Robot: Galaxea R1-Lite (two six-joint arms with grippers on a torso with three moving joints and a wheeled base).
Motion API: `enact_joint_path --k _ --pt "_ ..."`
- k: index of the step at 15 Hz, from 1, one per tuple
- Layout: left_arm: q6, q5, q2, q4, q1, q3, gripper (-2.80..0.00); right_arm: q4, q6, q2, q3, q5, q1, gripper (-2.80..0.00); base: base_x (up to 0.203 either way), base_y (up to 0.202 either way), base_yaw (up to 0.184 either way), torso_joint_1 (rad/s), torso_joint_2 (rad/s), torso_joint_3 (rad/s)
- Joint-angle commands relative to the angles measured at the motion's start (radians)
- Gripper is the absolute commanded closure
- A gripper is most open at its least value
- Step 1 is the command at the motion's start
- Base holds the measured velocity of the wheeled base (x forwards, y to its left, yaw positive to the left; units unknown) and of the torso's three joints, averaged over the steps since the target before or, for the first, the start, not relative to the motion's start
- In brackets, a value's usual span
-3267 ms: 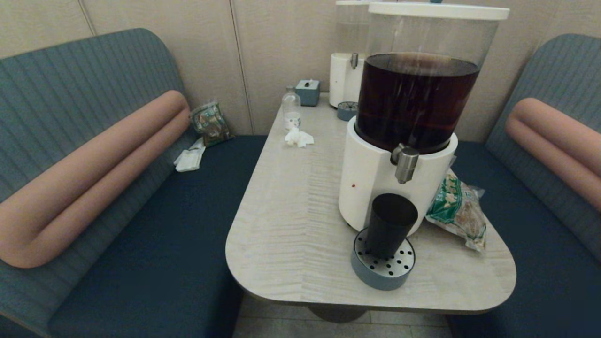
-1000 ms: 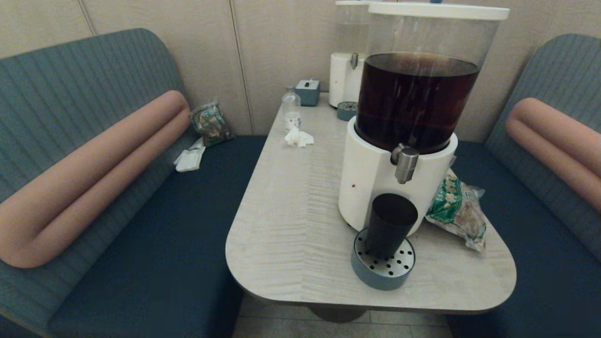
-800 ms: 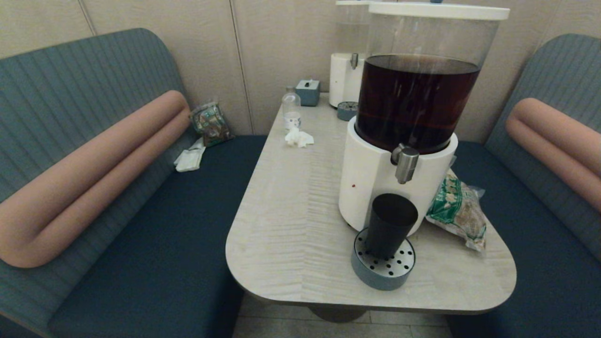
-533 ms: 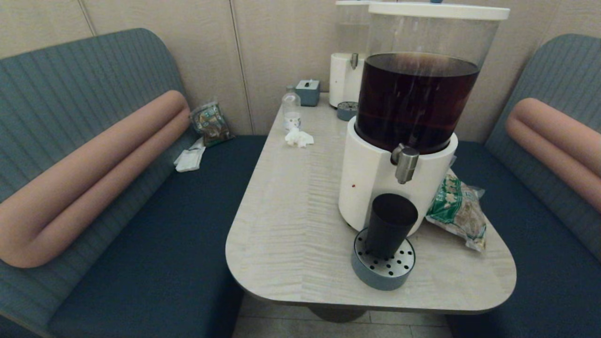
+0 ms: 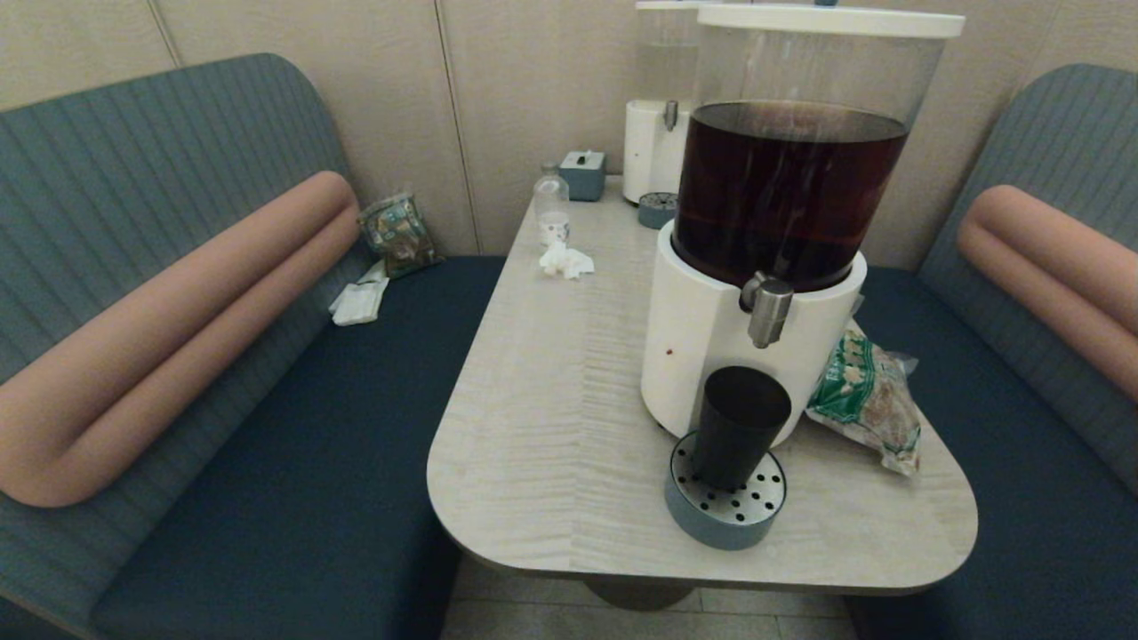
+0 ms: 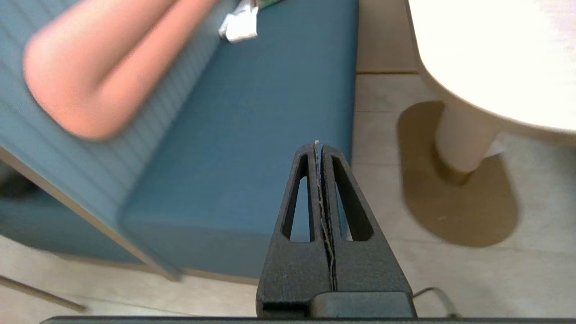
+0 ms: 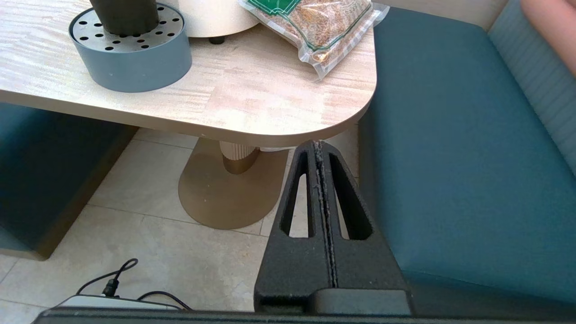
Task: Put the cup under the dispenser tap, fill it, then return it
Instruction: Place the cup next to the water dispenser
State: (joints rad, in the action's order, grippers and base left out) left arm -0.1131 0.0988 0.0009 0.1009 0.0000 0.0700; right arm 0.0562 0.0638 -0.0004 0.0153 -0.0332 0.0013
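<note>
- The cup stands upright on the drip tray, just below the tap and close against the dispenser's white base.
- It is matte black, tapered and without a handle; judged light and rigid when empty, heavier and liable to spill once filled.
- Best hold, I judge: across the mid wall from the open side, away from the base, kept level.
- The matte wall should grip well; the taper could let it slide down in a weak pinch.
- The tray is blue-grey with a perforated steel top; the counter is pale wood grain.
- Left tool: pressed closed, empty, low beside the bench.
- Right tool: closed, empty, below the counter edge.
</note>
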Motion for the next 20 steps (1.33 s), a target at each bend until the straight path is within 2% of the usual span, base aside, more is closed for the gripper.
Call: enact_joint_path --k 1,4,5,6,9,10,12,15,16,18,20 --pt "-0.039 -0.025 -0.001 -0.003 0.0 -0.001 0.0 0.001 0.001 -0.001 0.0 -0.001 0.0 0.0 0.0 0.0 0.0 0.0 0.0 0.0" --pt "-0.084 -0.045 -0.001 -0.043 0.0 -0.019 0.0 0.001 0.001 -0.001 0.0 -0.001 0.0 0.0 0.0 0.0 0.0 0.0 0.0 0.0" --pt "-0.112 -0.065 -0.001 -0.141 0.0 -0.051 0.0 0.001 0.001 -0.001 0.0 -0.001 0.0 0.0 0.0 0.0 0.0 0.0 0.0 0.0" --pt "-0.126 -0.075 -0.001 -0.182 0.0 -0.06 0.0 0.001 0.001 -0.001 0.0 -0.001 0.0 0.0 0.0 0.0 0.0 0.0 0.0 0.0" --pt "-0.094 -0.073 -0.001 -0.153 0.0 -0.07 0.0 0.001 0.001 -0.001 0.0 -0.001 0.0 0.0 0.0 0.0 0.0 0.0 0.0 0.0" --pt "-0.124 -0.077 -0.001 -0.15 0.0 -0.07 0.0 0.001 0.001 -0.001 0.0 -0.001 0.0 0.0 0.0 0.0 0.0 0.0 0.0 0.0" --pt "-0.137 -0.083 -0.001 -0.148 0.0 -0.07 0.0 0.001 0.001 -0.001 0.0 -0.001 0.0 0.0 0.0 0.0 0.0 0.0 0.0 0.0" --pt "-0.113 -0.082 -0.001 -0.153 0.0 -0.07 0.0 0.001 0.001 -0.001 0.0 -0.001 0.0 0.0 0.0 0.0 0.0 0.0 0.0 0.0" --pt "-0.123 -0.085 0.0 -0.151 0.0 -0.069 0.0 0.001 0.001 -0.001 0.0 -0.001 0.0 0.0 0.0 0.0 0.0 0.0 0.0 0.0" --pt "-0.195 -0.14 -0.001 -0.139 0.0 -0.069 0.0 0.001 0.001 -0.001 0.0 -0.001 0.0 0.0 0.0 0.0 0.0 0.0 0.0 0.0" --pt "-0.162 -0.139 -0.001 -0.148 0.0 -0.068 0.0 0.001 0.001 -0.001 0.0 -0.001 0.0 0.0 0.0 0.0 0.0 0.0 0.0 0.0"
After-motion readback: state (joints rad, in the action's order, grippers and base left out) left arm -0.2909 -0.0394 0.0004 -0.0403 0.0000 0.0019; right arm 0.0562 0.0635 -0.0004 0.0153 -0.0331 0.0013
